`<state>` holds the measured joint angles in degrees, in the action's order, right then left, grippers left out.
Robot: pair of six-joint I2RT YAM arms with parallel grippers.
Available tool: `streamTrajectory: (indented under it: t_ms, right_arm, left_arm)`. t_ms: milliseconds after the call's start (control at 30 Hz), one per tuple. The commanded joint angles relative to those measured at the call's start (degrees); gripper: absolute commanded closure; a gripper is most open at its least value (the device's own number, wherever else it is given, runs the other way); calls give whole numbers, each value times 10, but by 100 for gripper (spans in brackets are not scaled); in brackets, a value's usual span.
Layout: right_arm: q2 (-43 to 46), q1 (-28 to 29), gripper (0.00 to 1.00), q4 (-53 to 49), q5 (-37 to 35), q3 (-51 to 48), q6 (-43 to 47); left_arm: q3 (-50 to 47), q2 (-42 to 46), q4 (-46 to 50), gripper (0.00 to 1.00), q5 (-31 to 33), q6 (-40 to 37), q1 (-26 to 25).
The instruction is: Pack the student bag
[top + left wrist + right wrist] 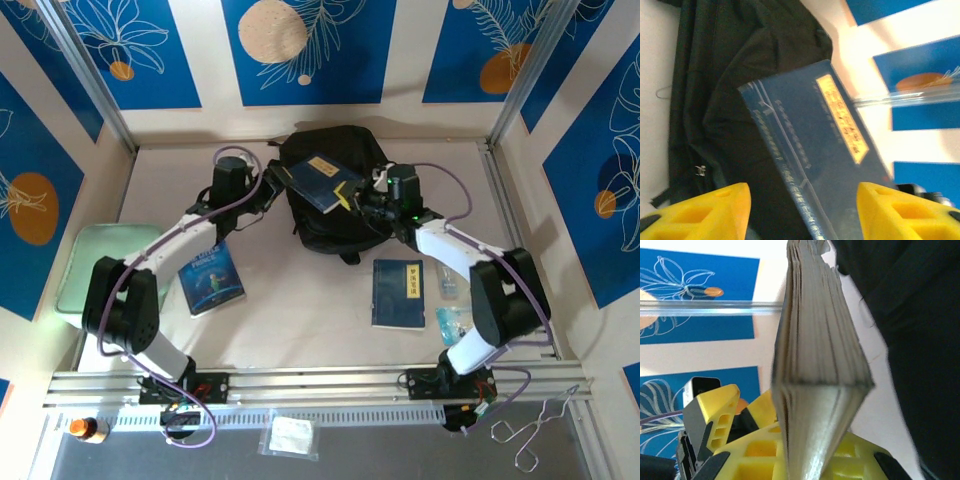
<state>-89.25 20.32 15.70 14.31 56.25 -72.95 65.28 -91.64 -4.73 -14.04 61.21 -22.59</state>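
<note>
Tabletop [300, 310], yellow-labelled book [322, 180] over student bag [320, 232]

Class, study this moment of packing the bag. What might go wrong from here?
The right gripper pinches the blue book by one edge, so it may slip or droop. No wide opening shows in the bag beneath, so the book may land on top. The open left gripper sits near the book's corner and might knock it.
</note>
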Motion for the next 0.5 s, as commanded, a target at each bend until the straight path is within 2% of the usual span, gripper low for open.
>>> streamTrajectory:
  t_ms: [0, 133, 233, 467]
  right_arm:
    - [65, -24, 98, -134, -51, 18, 134]
    - [105, -54, 98, -240, -96, 23, 210]
    - [115, -79, 98, -295, -103, 30, 240]
    - [97, -112, 98, -372, -131, 55, 283]
  left_arm:
    - [60, -55, 78, 40, -24, -117, -14]
    - [139, -139, 112, 40, -67, -158, -37]
    - [198, -205, 138, 41, -85, -173, -53]
    - [252, -289, 168, 44, -56, -179, -70]
